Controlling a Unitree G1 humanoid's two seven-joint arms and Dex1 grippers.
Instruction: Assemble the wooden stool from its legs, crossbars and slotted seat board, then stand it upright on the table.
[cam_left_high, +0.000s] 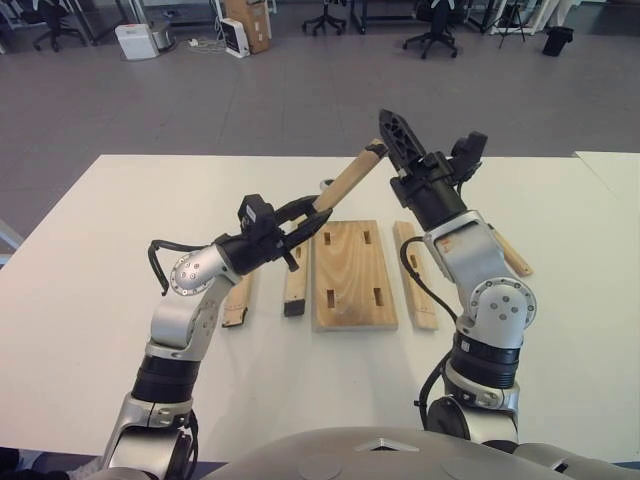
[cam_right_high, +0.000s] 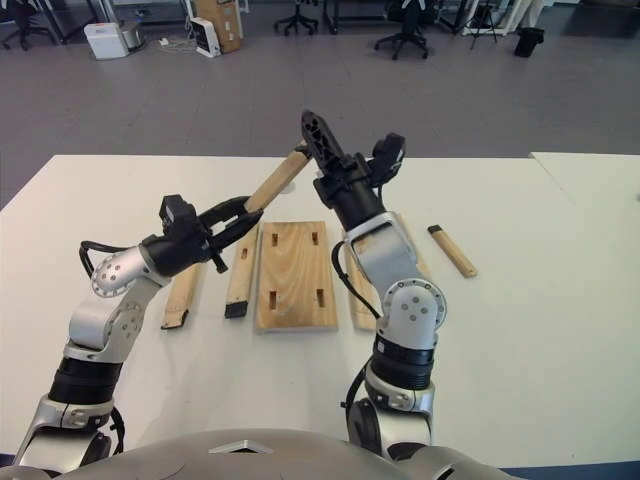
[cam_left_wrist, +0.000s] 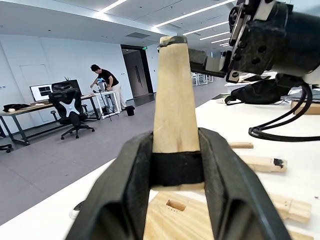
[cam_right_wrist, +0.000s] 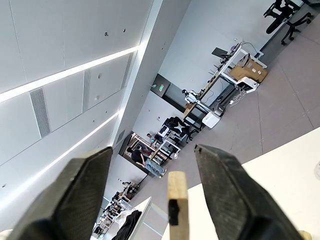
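My left gripper (cam_left_high: 303, 222) is shut on the lower end of a wooden leg (cam_left_high: 349, 180), holding it above the table so that it slants up and away. In the left wrist view the black fingers (cam_left_wrist: 125, 195) clamp the leg (cam_left_wrist: 172, 110) on both sides. My right gripper (cam_left_high: 390, 135) is raised at the leg's dark-capped top end and stands open. In the right wrist view that tip (cam_right_wrist: 177, 210) lies between the spread fingers (cam_right_wrist: 85, 195), not touching either. The slotted seat board (cam_left_high: 350, 272) lies flat on the white table (cam_left_high: 100, 250) below both arms.
More wooden parts lie flat beside the board: a leg (cam_left_high: 295, 285) and another piece (cam_left_high: 238, 298) on its left, a bar (cam_left_high: 418, 285) on its right, and a short piece (cam_right_high: 455, 250) farther right. A second table (cam_left_high: 615, 170) stands at the right edge.
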